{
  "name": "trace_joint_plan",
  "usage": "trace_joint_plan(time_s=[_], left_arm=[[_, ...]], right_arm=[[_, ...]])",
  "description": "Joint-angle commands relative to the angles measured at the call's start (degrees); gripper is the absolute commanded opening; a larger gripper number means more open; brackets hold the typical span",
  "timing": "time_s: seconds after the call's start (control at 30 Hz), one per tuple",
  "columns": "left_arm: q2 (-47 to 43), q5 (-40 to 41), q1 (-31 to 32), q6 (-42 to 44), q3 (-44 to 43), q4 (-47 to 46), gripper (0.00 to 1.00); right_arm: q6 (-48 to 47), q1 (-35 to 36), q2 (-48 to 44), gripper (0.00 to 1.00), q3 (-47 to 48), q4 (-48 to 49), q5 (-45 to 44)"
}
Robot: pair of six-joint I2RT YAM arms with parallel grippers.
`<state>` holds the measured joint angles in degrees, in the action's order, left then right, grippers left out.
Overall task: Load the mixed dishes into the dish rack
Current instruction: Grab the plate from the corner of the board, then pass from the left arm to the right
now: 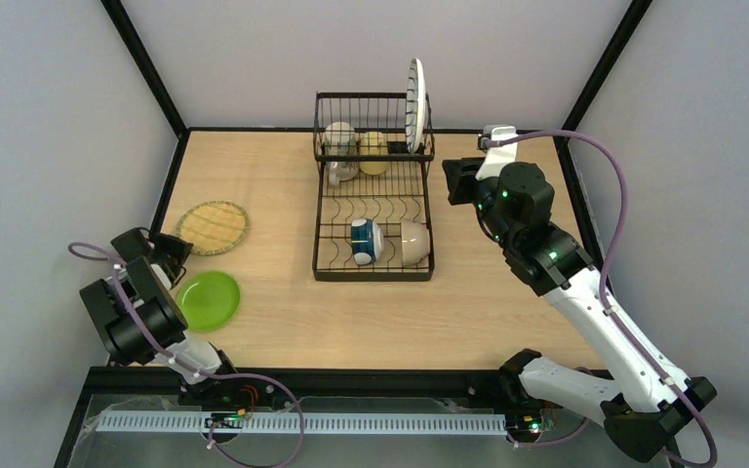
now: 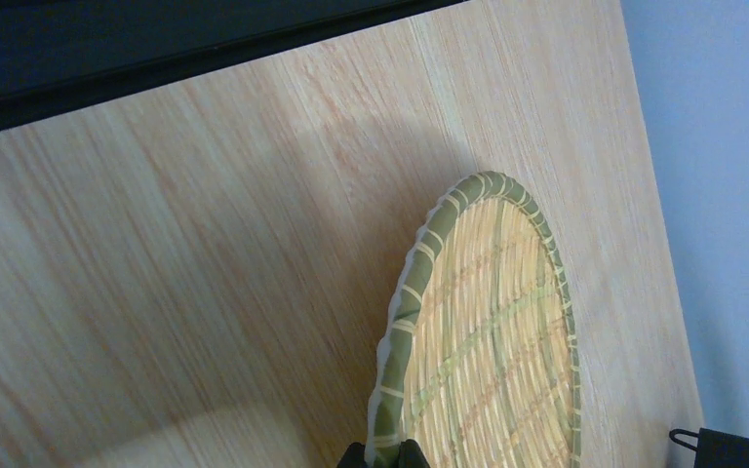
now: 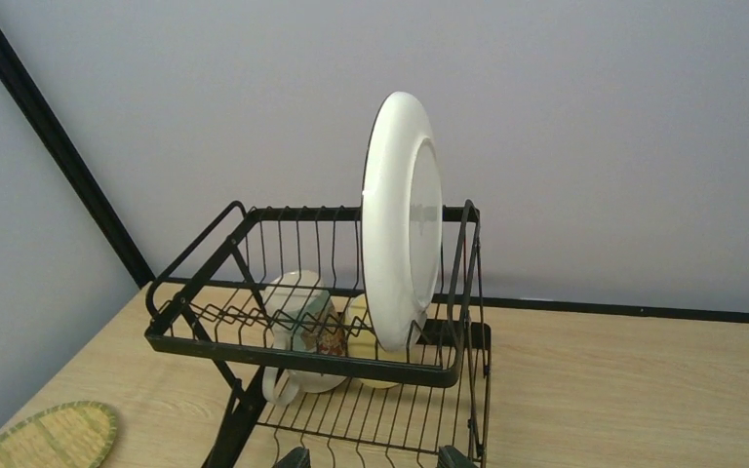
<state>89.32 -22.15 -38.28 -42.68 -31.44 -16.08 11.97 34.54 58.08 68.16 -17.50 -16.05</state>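
Note:
My left gripper (image 1: 172, 250) (image 2: 383, 454) is shut on the near rim of the yellow woven-look plate (image 1: 213, 227) (image 2: 488, 331), which lies at the table's left side. The lime-green plate (image 1: 207, 299) lies just in front of it. The black dish rack (image 1: 374, 278) (image 3: 302, 356) holds the white striped plate (image 1: 415, 105) (image 3: 400, 224) upright in its raised basket. A beige mug (image 1: 339, 146) (image 3: 297, 312) and a yellow mug (image 1: 374, 151) lie below that basket. A blue-white bowl (image 1: 362, 241) and a white bowl (image 1: 413, 242) rest on the rack's base. My right gripper (image 1: 453, 180) (image 3: 374, 458) hangs open to the right of the rack, holding nothing.
Grey walls with black corner posts (image 1: 146, 68) enclose the table on three sides. The left wall stands close to the left of the woven plate. A black clip (image 2: 731, 448) sits at the table edge in the left wrist view.

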Motion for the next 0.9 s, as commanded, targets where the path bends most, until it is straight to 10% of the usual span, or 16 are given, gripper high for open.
trace_joint_plan(time_s=[0.0, 0.87], left_arm=[[-2.8, 4.2, -0.1, 0.9, 3.4, 6.7, 0.02], [-24.8, 2.6, 9.0, -21.3, 10.3, 2.8, 0.02]], right_arm=[[-0.1, 0.3, -1.8, 0.73, 1.3, -1.0, 0.2], [-1.0, 0.3, 5.0, 0.74, 10.7, -5.8, 2.0]])
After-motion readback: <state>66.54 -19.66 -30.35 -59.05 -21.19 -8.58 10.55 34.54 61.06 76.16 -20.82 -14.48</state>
